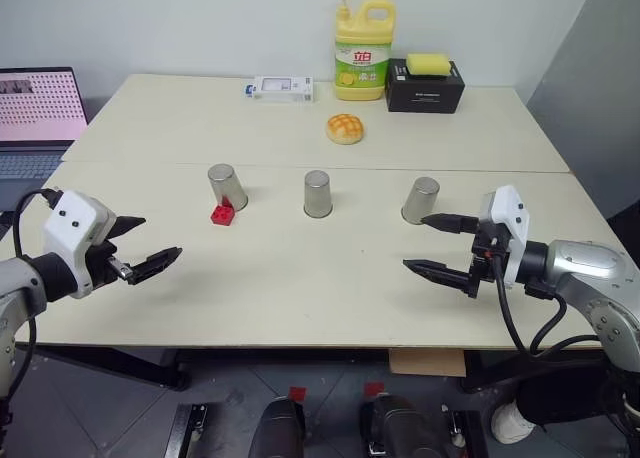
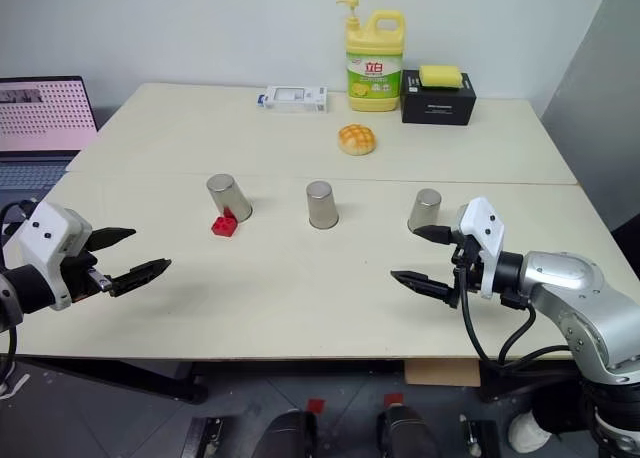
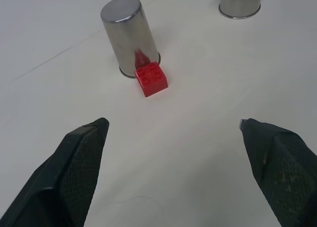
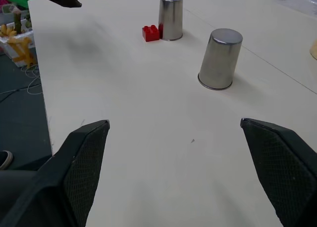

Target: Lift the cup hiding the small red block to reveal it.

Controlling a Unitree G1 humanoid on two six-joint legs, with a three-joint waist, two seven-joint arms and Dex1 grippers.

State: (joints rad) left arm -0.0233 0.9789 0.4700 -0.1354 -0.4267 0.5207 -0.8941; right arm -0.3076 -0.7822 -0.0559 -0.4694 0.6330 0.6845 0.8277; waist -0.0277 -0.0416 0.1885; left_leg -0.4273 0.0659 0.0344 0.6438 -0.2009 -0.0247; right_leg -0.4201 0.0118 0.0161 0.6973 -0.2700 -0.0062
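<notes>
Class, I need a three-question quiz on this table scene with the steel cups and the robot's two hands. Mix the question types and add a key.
1. True or false: the red block is hidden under a cup.
2. How many steel cups stand upside down on the table?
3. Which cup is the block beside: A the left cup, B the middle cup, C the right cup?

Key:
1. False; it sits in the open.
2. Three.
3. A. Both the left hand and the right hand are open and hold nothing.
</notes>
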